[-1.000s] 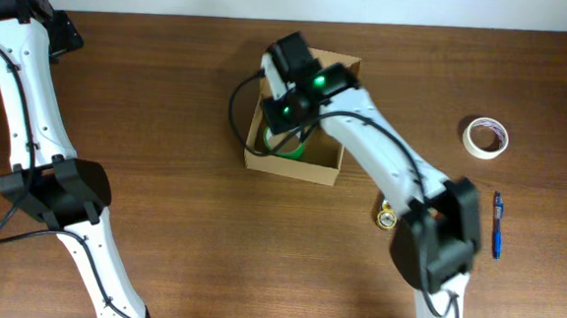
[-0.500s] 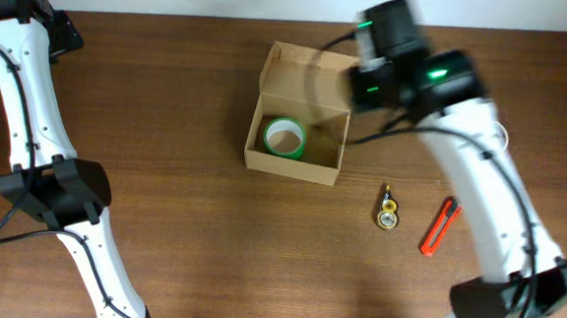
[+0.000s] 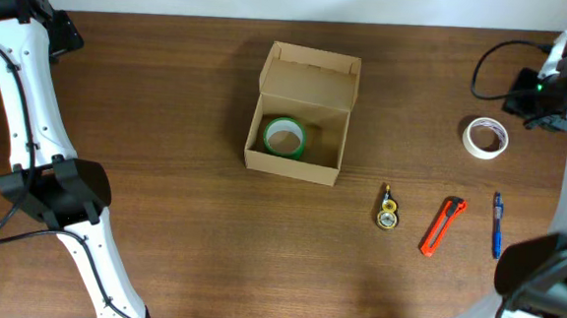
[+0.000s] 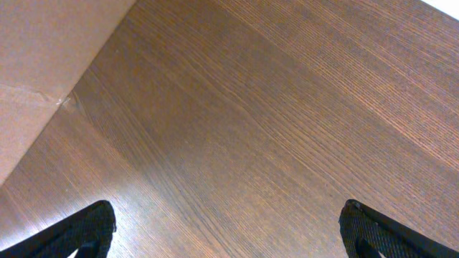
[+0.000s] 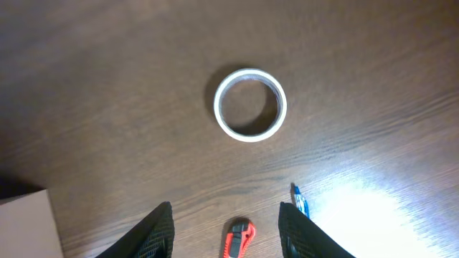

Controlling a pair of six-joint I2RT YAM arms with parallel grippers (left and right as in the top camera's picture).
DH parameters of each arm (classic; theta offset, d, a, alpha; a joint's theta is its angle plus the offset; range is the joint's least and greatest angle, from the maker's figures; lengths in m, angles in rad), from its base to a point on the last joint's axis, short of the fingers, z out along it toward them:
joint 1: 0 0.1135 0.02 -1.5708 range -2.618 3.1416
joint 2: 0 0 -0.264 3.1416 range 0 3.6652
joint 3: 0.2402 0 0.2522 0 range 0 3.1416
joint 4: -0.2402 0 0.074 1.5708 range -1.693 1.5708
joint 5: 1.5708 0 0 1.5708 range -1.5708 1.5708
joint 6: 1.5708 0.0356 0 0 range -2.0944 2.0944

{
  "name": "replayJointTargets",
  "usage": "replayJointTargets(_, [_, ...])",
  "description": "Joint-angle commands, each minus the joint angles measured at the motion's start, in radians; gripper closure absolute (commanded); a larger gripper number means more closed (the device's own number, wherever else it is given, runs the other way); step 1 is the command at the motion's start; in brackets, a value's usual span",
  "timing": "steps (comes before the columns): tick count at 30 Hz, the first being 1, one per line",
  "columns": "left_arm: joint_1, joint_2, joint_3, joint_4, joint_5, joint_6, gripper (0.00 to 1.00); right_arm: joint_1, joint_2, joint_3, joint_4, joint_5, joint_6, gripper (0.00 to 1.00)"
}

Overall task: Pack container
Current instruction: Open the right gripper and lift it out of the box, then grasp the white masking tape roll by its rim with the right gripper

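Container: the tan cardboard box [image 3: 311, 80] sits near the middle of the table [image 3: 167, 122], a little toward the far edge. Its hinged flap is open and folded back on the far side.
Inside the container: a green tape roll [image 3: 284, 136] lies flat against the left part of the floor; the right part is bare cardboard.
Near the container: a small yellow-and-black item [image 3: 387, 213] lies on the wood to the right of the box's front corner; it is too small to identify.
Farther right: an orange box cutter [image 3: 442, 225], then a blue pen [image 3: 496, 223], lying apart from each other.
White tape roll: the white tape roll [image 5: 249, 105] lies flat on the wood, beyond the cutter and pen and well apart from the box.
Right gripper: the right gripper [image 5: 226, 215] hangs above the table near the white roll, fingers spread and holding nothing.
Left gripper: the left gripper [image 4: 229, 229] is at the far left corner, fingers spread wide over bare wood and holding nothing.
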Motion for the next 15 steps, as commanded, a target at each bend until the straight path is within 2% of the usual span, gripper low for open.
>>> replayJointTargets(1, [0.004,-0.034,-0.005,-0.001,0.001,0.012,0.0,-0.007,0.083,-0.02,0.001,-0.047,0.004,0.52])
replayJointTargets(11, [0.004,-0.034,-0.005,-0.001,0.001,0.012,0.0,0.002,0.276,-0.032,0.026,-0.078,-0.03,0.5])
replayJointTargets(15, [0.004,-0.034,-0.005,-0.001,0.001,0.012,0.0,0.002,0.324,-0.032,0.027,-0.082,-0.04,0.53])
